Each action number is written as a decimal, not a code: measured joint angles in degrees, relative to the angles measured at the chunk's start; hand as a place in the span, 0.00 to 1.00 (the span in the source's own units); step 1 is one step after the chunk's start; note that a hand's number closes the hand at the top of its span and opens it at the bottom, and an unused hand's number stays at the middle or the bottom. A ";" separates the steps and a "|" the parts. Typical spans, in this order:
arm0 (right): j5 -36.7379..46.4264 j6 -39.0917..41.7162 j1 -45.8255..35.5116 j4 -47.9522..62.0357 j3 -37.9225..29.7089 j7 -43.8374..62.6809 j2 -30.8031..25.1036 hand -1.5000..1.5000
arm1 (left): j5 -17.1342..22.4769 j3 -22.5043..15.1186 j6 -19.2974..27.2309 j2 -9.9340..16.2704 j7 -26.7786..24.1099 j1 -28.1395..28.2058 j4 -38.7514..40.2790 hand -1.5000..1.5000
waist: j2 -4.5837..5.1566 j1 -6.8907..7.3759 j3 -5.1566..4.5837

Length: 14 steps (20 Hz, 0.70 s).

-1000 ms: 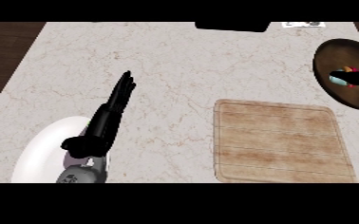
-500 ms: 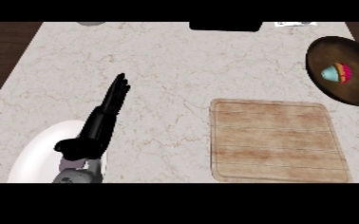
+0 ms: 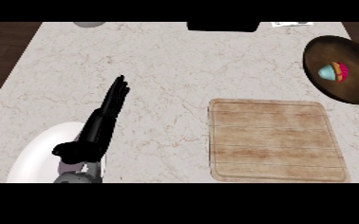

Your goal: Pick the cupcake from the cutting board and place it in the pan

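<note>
Head view: pale marbled worktop [image 3: 175, 71] is carrying a wooden cutting board [image 3: 275, 140] and, at right edge, a dark pan [image 3: 335, 88] holding the cupcake [image 3: 333, 72]. Left hand [image 3: 98, 123] is lying with fingers straight, together. Dark floor [image 3: 14, 42] is showing at left.

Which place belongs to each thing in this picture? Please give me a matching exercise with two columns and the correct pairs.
Things:
1. small cupcake with turquoise wrapper and pink top
2. rectangular light wooden cutting board
3. black left robot hand
4. round white plate

Places:
A. lower left corner, partly under the grey forearm
B. inside the dark brown round pan at the right edge
C. lower right part of the marble counter, with nothing on it
D. left of centre, fingers straight and pointing away from the robot

Pairs: 1-B, 2-C, 3-D, 4-A
</note>
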 measured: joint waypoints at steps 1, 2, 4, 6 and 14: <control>0.11 -0.15 0.46 -0.47 0.27 -0.27 0.00 0.00 | 0.00 0.11 -0.07 0.10 0.00 -0.07 0.13 0.50 | -0.03 -0.04 -0.01; 0.21 -0.35 1.13 -0.79 0.50 -0.61 0.01 0.00 | 0.07 0.13 -0.04 0.08 0.37 -0.07 -0.14 0.50 | -0.03 0.00 0.00; 0.08 -0.61 1.55 -1.30 0.66 -0.87 0.04 0.00 | 0.12 0.30 -0.09 0.24 0.57 0.04 -0.38 0.50 | -0.08 0.05 -0.01; 0.14 -0.76 3.01 -1.82 1.08 -1.89 0.15 0.00 | 0.12 0.63 0.00 0.17 0.17 -0.17 0.10 0.50 | -0.14 -0.21 -0.03; 0.58 -1.93 5.65 -2.95 2.91 -3.92 0.59 0.00 | -0.06 0.67 0.03 0.04 0.36 -0.01 0.03 0.50 | -0.22 -0.21 -0.03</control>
